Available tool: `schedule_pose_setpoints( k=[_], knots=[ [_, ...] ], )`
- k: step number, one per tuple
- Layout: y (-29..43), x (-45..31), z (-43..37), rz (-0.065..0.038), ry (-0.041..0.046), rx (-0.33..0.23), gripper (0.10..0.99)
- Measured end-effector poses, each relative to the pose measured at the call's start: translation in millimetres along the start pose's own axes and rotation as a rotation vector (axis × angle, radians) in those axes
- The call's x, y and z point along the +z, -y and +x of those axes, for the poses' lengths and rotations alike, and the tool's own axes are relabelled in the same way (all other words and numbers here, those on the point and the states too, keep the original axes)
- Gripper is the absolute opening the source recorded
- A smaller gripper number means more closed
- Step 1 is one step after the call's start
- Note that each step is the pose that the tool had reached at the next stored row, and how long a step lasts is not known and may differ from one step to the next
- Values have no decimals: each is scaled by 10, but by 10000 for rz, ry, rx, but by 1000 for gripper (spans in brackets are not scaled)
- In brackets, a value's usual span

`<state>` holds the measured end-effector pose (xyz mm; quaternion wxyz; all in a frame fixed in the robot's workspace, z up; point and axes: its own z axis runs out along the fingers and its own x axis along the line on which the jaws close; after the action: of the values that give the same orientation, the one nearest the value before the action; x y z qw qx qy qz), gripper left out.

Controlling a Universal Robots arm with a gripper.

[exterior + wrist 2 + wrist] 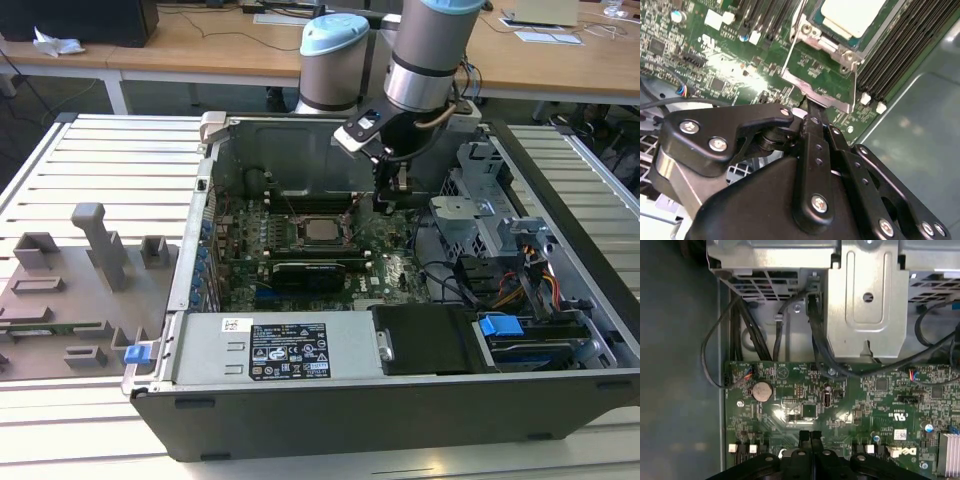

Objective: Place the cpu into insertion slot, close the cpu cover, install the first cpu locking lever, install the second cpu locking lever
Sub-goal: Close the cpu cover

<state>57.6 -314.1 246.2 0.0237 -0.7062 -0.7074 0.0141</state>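
- Starting big: the open computer case has the green motherboard facing up, and the job looks roughly a quarter done.
- The insertion slot is filled. The cpu sits flat inside its silvery rim, pale top up, so step one reads as finished.
- The cpu cover isn't down yet. In the second wrist view it's swung away from the chip, with green board showing through its window. With it open like that, both locking levers look undone too.
- The arm reaches down into the case from the back, wrist aimed at the board, just to the exterior view's right of the slot.
- The gripper is clenched, fingers pressed together, tips right at the cover's free edge. Can't tell whether a thin lip of the frame is pinched between them.
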Motion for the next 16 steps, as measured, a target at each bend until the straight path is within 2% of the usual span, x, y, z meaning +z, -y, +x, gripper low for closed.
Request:
schedule_pose_setpoints(
  k=[3,7,16],
  knots=[
    [22,2,1,1,-2,-1,106],
    [97,7,0,1,-2,-1,106],
    [208,15,1,1,-2,-1,106]
  ],
)
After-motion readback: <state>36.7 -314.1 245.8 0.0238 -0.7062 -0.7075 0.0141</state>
